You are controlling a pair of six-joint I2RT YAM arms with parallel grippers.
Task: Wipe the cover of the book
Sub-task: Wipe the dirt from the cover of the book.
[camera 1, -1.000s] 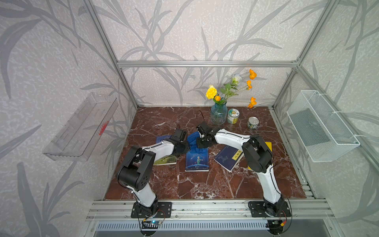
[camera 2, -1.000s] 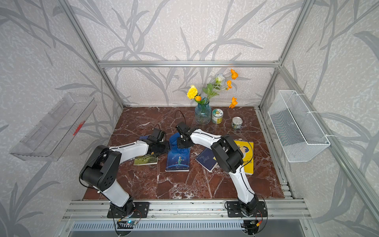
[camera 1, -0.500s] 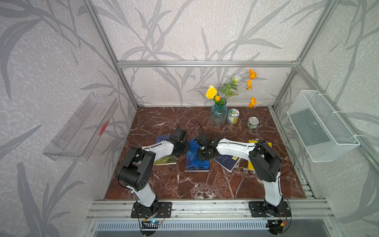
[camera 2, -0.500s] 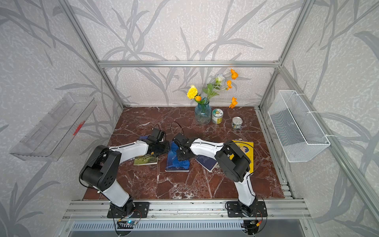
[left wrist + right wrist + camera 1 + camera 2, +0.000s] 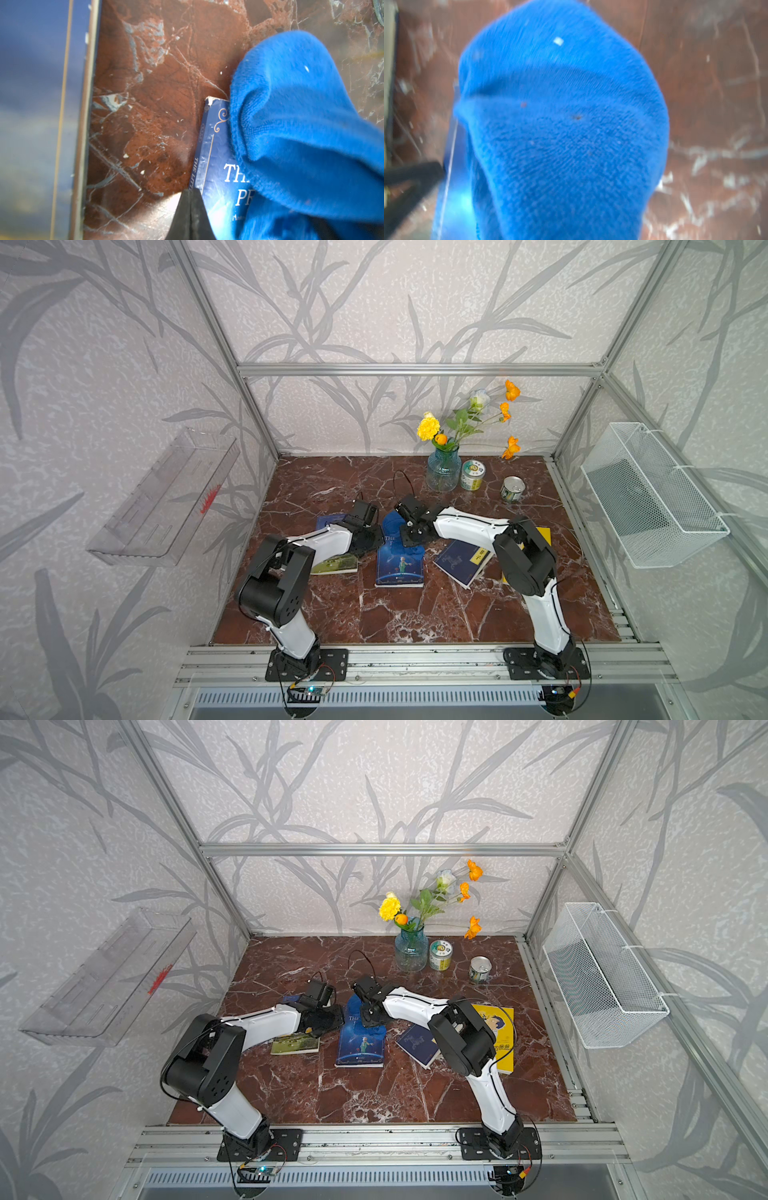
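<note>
The book [image 5: 400, 568] [image 5: 360, 1048], blue with a small figure on its cover, lies flat mid-table. A blue cloth [image 5: 392, 526] [image 5: 356, 1006] covers its far end and fills the right wrist view [image 5: 564, 135]. My right gripper [image 5: 409, 539] [image 5: 371, 1019] is shut on the cloth and presses it onto the cover; its fingers are hidden under the fabric. My left gripper [image 5: 190, 194] [image 5: 376, 541] is shut, with its tips against the book's spine edge [image 5: 199, 158]. The cloth [image 5: 301, 124] hides part of the title.
Other books lie around: a blue and green one [image 5: 336, 564] under the left arm, a navy one [image 5: 461, 562] and a yellow one [image 5: 500, 1040] under the right arm. A vase [image 5: 443, 472] and two cans [image 5: 473, 475] [image 5: 512, 489] stand at the back.
The right gripper dragged the cloth toward the near end of the cover, then back toward the far end. The left gripper stayed against the book's edge.
</note>
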